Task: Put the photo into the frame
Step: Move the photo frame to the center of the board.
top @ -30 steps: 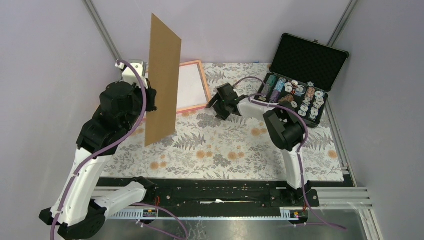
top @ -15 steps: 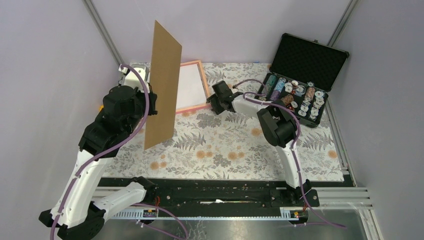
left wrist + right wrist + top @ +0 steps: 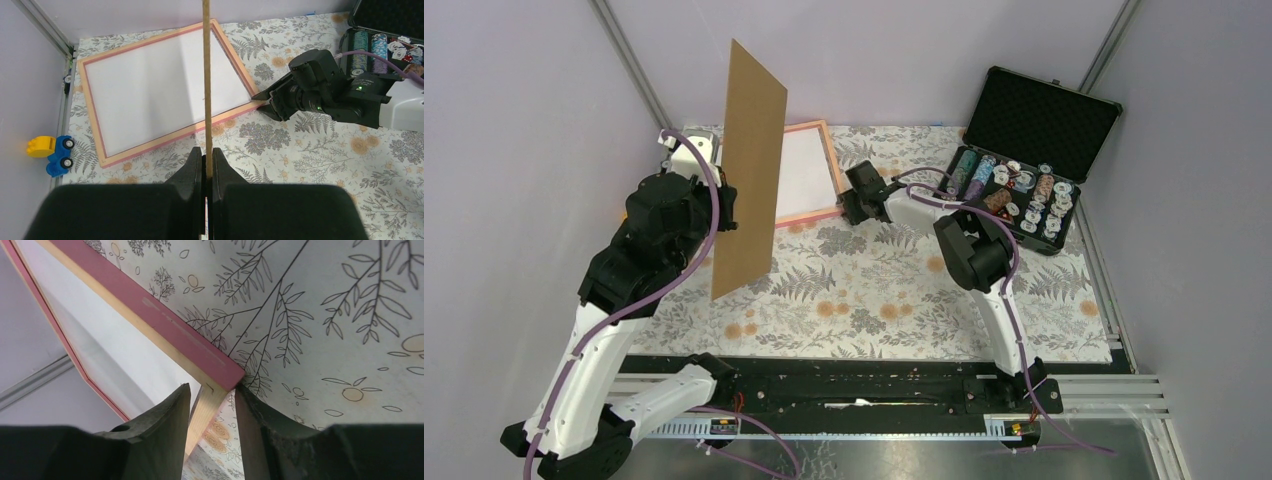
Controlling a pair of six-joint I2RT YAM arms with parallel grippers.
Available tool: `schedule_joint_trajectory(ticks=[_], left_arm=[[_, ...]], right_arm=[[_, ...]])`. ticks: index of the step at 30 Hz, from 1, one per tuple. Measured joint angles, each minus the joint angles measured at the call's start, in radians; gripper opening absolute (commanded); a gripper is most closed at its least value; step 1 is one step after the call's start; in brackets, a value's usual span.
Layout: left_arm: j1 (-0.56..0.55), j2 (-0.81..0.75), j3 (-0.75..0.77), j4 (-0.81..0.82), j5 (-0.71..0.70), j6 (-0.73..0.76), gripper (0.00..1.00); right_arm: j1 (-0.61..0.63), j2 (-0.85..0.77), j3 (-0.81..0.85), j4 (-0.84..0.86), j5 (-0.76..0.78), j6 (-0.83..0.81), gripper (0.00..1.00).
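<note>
The frame (image 3: 824, 156) lies flat at the back of the mat, salmon-pink, its inside a plain white surface (image 3: 160, 90). No printed side of the photo shows. My right gripper (image 3: 856, 206) sits low at the frame's near right corner (image 3: 252, 100). In the right wrist view its fingers (image 3: 212, 390) stand on either side of that corner (image 3: 220, 377), pressed close against it. My left gripper (image 3: 207, 152) is shut on the side edge of a brown backing board (image 3: 749, 170), held upright and edge-on (image 3: 205, 75) above the mat, left of the frame's middle.
An open black case (image 3: 1042, 118) with poker chips (image 3: 1014, 190) stands at the back right, behind the right arm. A blue and yellow toy car (image 3: 52, 150) lies by the left wall. Walls close in on the left, back and right.
The right gripper has turned at the frame's near right corner and its jaws have narrowed around it. The left arm and board have barely shifted.
</note>
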Motion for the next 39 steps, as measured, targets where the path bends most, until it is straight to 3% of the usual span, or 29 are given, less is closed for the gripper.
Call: schedule_joint_trajectory(ticks=[12, 21, 29, 39], left_arm=[[0.0, 0.001, 0.0, -0.001, 0.013, -0.001, 0.0], [0.0, 0.028, 0.005, 0.0, 0.018, 0.022, 0.0], [0.0, 0.13, 0.02, 0.005, 0.049, 0.075, 0.0], [-0.021, 0.281, 0.019, 0.068, 0.036, 0.149, 0.0]], right_arm=[[0.001, 0.018, 0.048, -0.085, 0.003, 0.029, 0.14], [-0.011, -0.139, -0.219, 0.041, 0.014, -0.077, 0.0], [-0.127, -0.272, -0.416, 0.108, -0.089, -0.328, 0.0], [-0.29, -0.327, -0.478, 0.138, -0.089, -0.589, 0.0]])
